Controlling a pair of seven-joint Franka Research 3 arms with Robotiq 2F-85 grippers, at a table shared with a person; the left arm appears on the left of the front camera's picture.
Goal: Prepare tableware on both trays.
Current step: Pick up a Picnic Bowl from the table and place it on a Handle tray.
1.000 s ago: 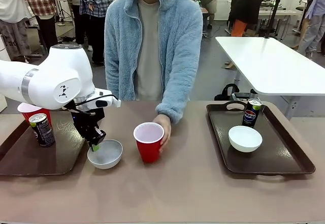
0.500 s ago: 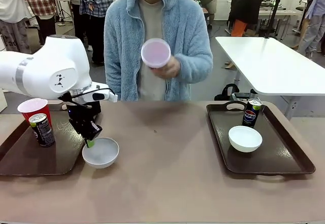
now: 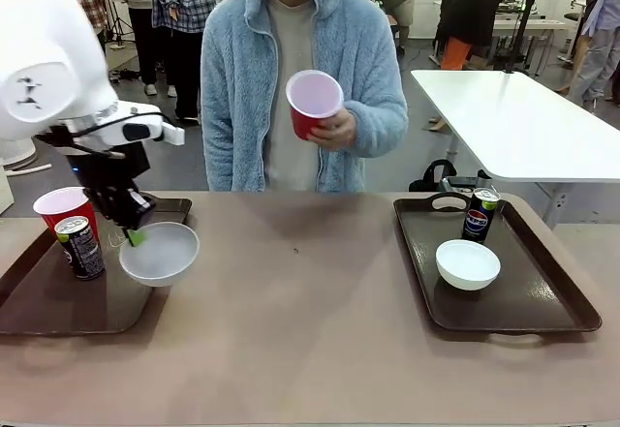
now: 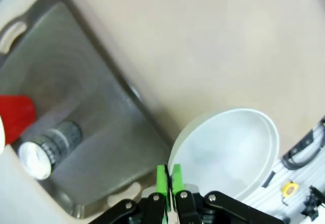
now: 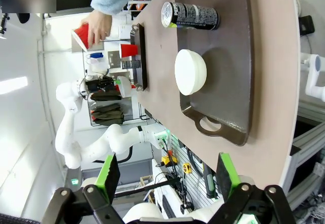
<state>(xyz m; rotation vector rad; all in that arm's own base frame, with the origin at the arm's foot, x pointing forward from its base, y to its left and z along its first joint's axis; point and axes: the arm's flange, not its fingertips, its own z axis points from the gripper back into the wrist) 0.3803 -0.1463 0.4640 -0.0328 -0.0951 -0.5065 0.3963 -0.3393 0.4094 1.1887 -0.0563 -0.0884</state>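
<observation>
Right tray set but cupless; person's hand holds its cup. Left pincer clenched on bowl rim, over left tray. Right pincer released, idle.

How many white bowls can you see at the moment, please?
2: one bowl held by its rim in the left gripper, above the left tray's right edge; the other bowl sits in the right tray.
</observation>
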